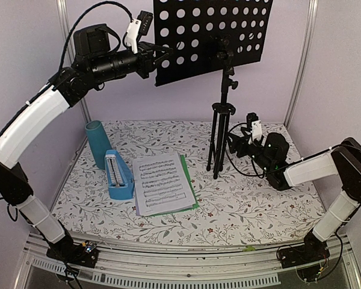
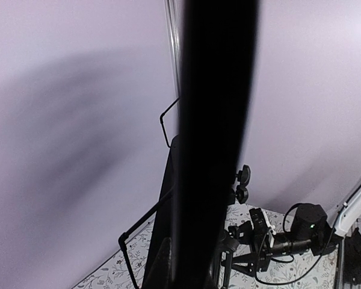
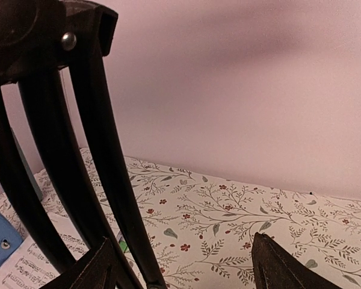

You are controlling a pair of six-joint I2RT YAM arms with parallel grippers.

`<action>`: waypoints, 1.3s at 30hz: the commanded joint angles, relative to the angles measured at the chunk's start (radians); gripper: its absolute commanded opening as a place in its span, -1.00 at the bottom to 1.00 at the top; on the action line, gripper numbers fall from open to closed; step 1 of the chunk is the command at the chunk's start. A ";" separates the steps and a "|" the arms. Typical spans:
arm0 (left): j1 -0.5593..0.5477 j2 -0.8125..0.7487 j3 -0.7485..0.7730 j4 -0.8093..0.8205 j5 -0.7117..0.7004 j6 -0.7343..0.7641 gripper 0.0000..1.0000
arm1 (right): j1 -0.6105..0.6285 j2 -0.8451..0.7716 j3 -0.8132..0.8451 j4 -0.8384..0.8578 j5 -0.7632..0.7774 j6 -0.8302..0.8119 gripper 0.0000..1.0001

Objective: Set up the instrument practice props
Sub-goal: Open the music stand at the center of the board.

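Step in hand: judged to be the positioning of the music stand point(image 1: 224, 60), with its perforated panel taken at the top and its tripod braced below.
Music stand location: it stands upright at the back centre of the desk point(image 1: 259, 205), panel in the upper middle of the overhead view.
Other props: the sheet-music pages point(image 1: 162, 183) lie flat at centre left. The blue metronome point(image 1: 117, 176) is just beside them on the left, with a teal cup point(image 1: 97, 144) behind it.
Left end effector point(image 1: 155, 59): it is closed, and appears pinched on the panel's left edge. In its wrist view that edge point(image 2: 213, 144) fills the middle as a dark bar.
Right end effector point(image 1: 236, 143): the jaws are spread and nothing is held. In its wrist view the tripod legs point(image 3: 90, 168) pass down by the left fingertip point(image 3: 102, 268), at the left of the gap.
Left arm pose: it is raised high from lower left, forearm level, wrist pointing right toward the panel.
Right arm pose: it is held low, elbow at far right, forearm reaching left well above the desk.
Doing it well: the legs should be centred between the fingers before closing. The panel should be moved slowly, so that the tripod is not tipped.
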 commanded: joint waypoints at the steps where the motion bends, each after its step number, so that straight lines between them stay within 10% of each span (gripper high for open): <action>1: -0.019 -0.011 0.055 0.094 0.039 0.008 -1.00 | -0.003 0.054 0.055 0.063 0.036 -0.030 0.57; 25: -0.024 0.007 0.100 0.064 0.055 0.003 -1.00 | -0.033 -0.005 0.011 -0.049 0.273 -0.138 0.54; 39: -0.028 0.026 0.122 0.065 0.017 0.002 -1.00 | -0.151 -0.109 0.018 -0.255 0.138 -0.102 0.55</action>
